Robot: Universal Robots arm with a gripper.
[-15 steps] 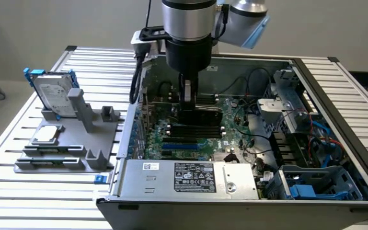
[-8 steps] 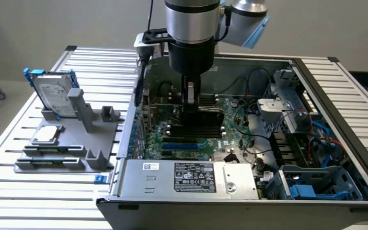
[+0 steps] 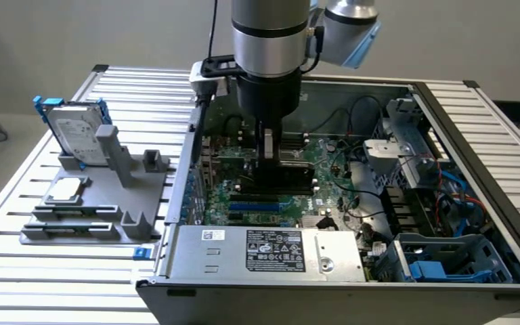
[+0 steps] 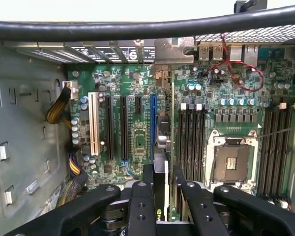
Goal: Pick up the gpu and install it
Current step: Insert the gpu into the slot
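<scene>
My gripper (image 3: 273,161) reaches down inside the open computer case (image 3: 187,156), shut on the gpu (image 3: 284,179). The card's black shroud stands on edge just over the green motherboard (image 3: 242,189). In the wrist view the gpu (image 4: 163,147) runs edge-on away from the gripper (image 4: 163,173), pinched between the two black fingers (image 4: 147,177). Its silver end bracket (image 4: 166,51) sits at the case's rear slot openings. The card lies right beside the blue expansion slot (image 4: 152,123); I cannot tell whether it is pressed into a slot.
A silver hard drive with blue rails (image 3: 75,132) and a small chip (image 3: 66,190) sit on a grey fixture (image 3: 89,217) at the exterior view's left. The power supply (image 3: 269,252), drive cage (image 3: 441,261), CPU socket (image 4: 233,164) and a black cable (image 4: 137,29) crowd the case.
</scene>
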